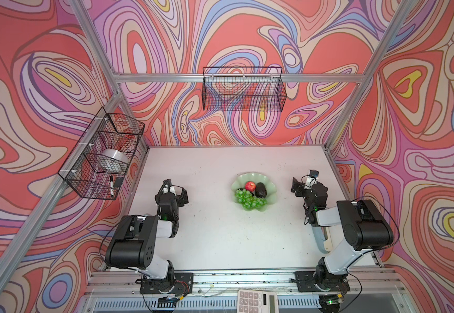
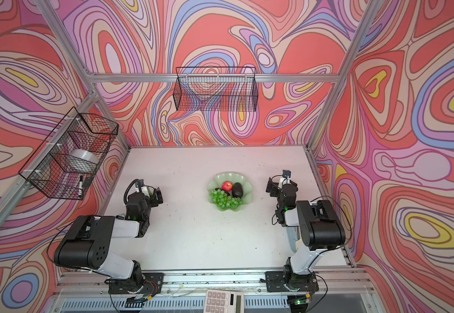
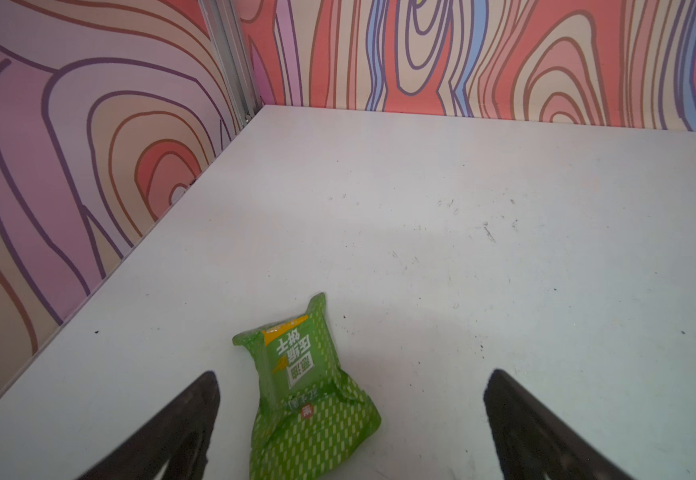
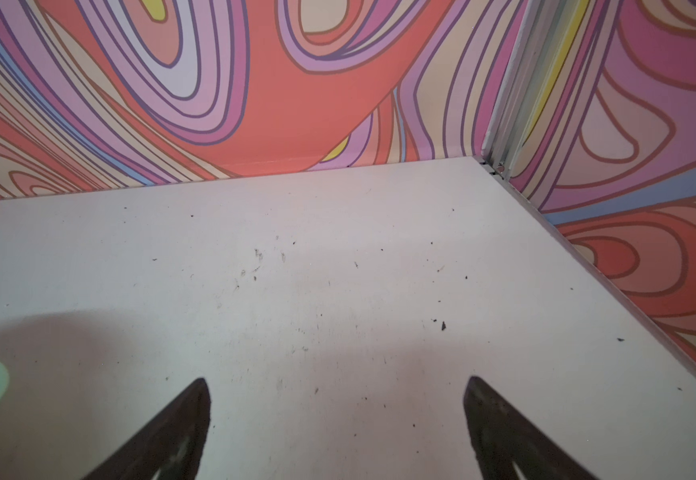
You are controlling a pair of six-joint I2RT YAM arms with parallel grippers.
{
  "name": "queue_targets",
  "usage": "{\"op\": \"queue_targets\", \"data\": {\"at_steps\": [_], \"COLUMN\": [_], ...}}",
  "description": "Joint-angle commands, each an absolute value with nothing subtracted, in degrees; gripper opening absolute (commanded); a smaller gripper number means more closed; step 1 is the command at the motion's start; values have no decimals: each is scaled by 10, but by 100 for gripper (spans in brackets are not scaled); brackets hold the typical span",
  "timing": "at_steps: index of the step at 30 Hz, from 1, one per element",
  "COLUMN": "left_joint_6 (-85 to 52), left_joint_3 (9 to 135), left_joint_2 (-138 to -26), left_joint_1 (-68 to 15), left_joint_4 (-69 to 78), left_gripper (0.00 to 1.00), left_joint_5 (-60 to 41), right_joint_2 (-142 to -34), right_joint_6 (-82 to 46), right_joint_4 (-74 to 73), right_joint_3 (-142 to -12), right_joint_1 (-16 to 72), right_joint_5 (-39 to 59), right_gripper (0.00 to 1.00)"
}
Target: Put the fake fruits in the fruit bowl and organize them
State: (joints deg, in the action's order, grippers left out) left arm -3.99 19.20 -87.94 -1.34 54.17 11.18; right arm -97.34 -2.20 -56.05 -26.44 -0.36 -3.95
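- the wide, shallow, glossy mint-green fruit bowl (image 1: 272, 195) with a wavy rim stood on the white table (image 1: 215, 230), right of centre in both top views, between the two arms.
- in it lay the small red apple (image 1: 250, 186), one dark pear-shaped avocado (image 1: 260, 189) touching it, and the bunch of bright green translucent grapes (image 1: 247, 201) across the near side. a dark patch by the grapes might have been a second avocado, but we could not tell.
- the left pincer (image 3: 352, 374) hung with its jaws spread wide and nothing between them. a small green snack packet (image 3: 300, 386) lay on the table just below it, well apart from the bowl.
- the right pincer (image 4: 336, 379) was likewise wide open and empty over bare table, near the bowl's rim.
- we judged the fruits light, hard and slick. the apple and avocado were best taken across the widest middle, and the grapes low across the cluster, since the bunch would likely flex and dangle.
- we judged the bowl brittle and apt to slide, so any tidying called for a soft touch.
- no fruit showed outside the bowl, so we judged the task about finished.
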Motion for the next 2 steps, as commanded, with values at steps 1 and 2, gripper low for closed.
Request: {"op": "queue_targets", "data": {"at_steps": [1, 2], "left_joint_6": [-28, -28], "left_joint_3": [205, 205], "left_joint_2": [-884, -882], "left_joint_1": [-11, -11], "left_joint_4": [531, 526], "left_gripper": [100, 100], "left_joint_5": [92, 92], "right_joint_2": [-979, -980], "right_joint_6": [-16, -19], "right_joint_4": [-551, -567], "right_joint_3": [-265, -258], "right_joint_1": [-4, -3], "right_joint_5": [-31, -40], "right_gripper": [98, 98]}}
